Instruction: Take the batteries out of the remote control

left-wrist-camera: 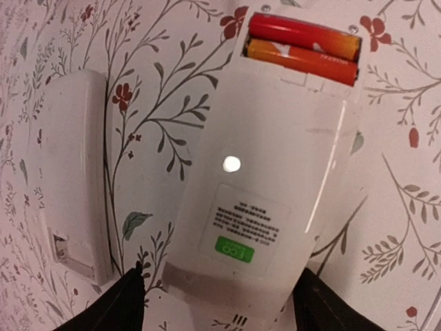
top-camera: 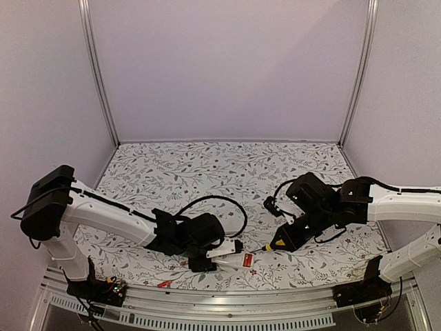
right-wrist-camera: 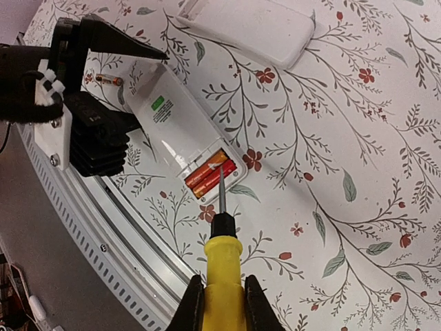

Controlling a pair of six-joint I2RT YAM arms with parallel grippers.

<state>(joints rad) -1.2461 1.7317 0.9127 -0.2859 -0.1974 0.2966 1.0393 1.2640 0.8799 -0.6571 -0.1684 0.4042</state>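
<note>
My left fingers (left-wrist-camera: pixel 127 307) stand open astride the near end of the white remote (left-wrist-camera: pixel 275 172), not pinching it. The two batteries (left-wrist-camera: pixel 303 48) lie side by side in its open bay at the upper right of the left wrist view. They look light, hard and slick, so I judge they should be levered up at one end, then pinched mid-length. The right wrist view shows my right fingers (right-wrist-camera: pixel 191 310) clamped on the yellow screwdriver (right-wrist-camera: pixel 222 276), its tip among the batteries.

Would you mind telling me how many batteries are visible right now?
3. One battery and another battery lie side by side in the remote's open compartment; a likely third battery lies loose on the table near the front edge. Others may be hidden.
</note>
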